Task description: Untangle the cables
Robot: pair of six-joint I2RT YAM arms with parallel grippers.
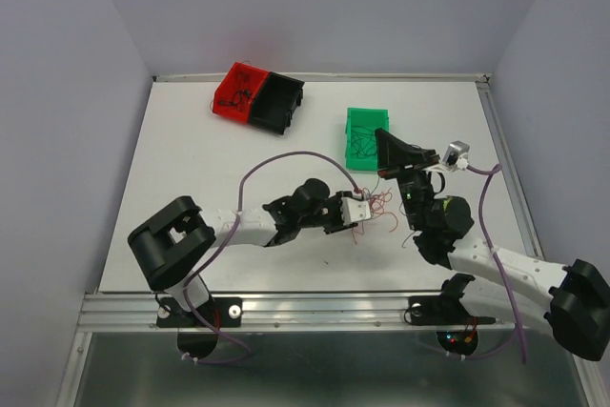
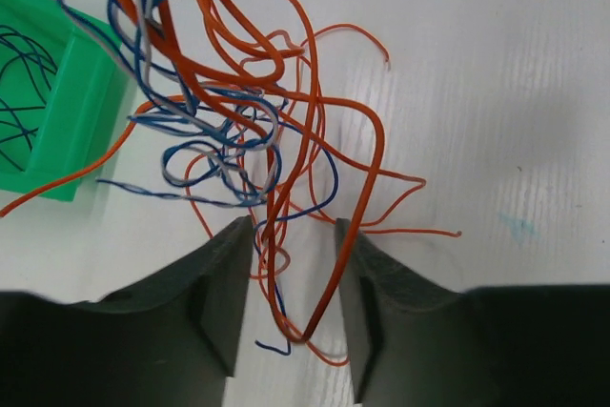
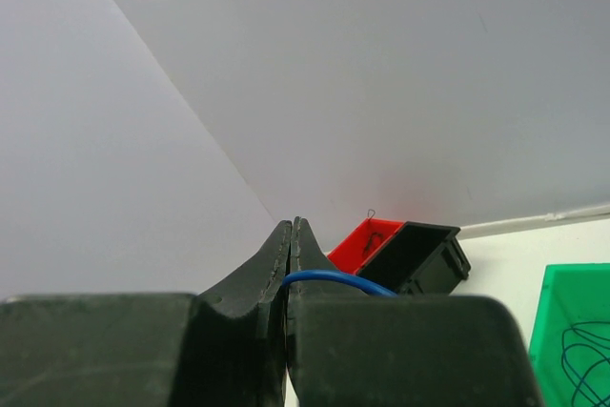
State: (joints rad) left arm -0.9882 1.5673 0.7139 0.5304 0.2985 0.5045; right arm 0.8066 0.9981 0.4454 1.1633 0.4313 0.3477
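Observation:
A tangle of thin orange, blue and pale cables (image 2: pixel 229 111) hangs over the white table; in the top view the cables (image 1: pixel 379 205) lie between the two arms. My left gripper (image 2: pixel 294 228) is open, level with the bottom of the tangle. Orange strands (image 2: pixel 324 302) and a blue end hang loose between its fingers (image 2: pixel 214 302), unclamped. In the top view the left gripper (image 1: pixel 362 207) touches the tangle's left side. My right gripper (image 3: pixel 292 224) is raised and shut on a blue cable (image 3: pixel 334 278) that comes out of its jaws. From above, the right gripper (image 1: pixel 383 136) is over the green bin.
A green bin (image 1: pixel 357 123) holding dark blue wires sits just beyond the tangle, also seen as the green bin (image 2: pixel 67 131) and the green bin (image 3: pixel 572 331). A red bin (image 1: pixel 235 91) and a black bin (image 1: pixel 281 102) stand together at the far left. Walls enclose the table.

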